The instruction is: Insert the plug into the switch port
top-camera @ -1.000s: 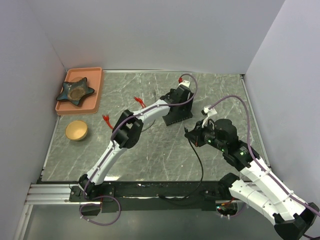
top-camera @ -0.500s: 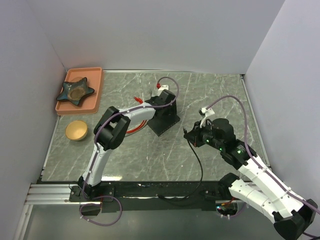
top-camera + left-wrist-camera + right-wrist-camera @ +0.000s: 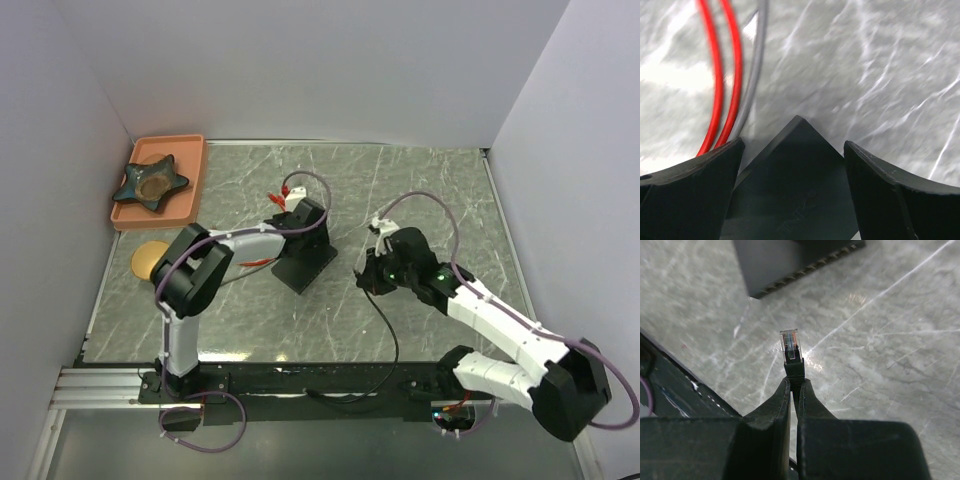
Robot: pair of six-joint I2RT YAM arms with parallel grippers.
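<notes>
The right gripper (image 3: 793,390) has its jaws pinched tight on a black cable just behind its clear plug (image 3: 790,346), which sticks out past the fingertips over the grey marbled desk (image 3: 880,340). Beyond the plug lies a flat black box (image 3: 790,262), its row of ports along the side facing the plug, well apart from it.

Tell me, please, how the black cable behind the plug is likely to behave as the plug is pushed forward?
The black cable lies in a loose curve, so it is probably floppy and will trail. The right hand pinches just behind the plug, so that short stub should stay fairly stiff.
</notes>
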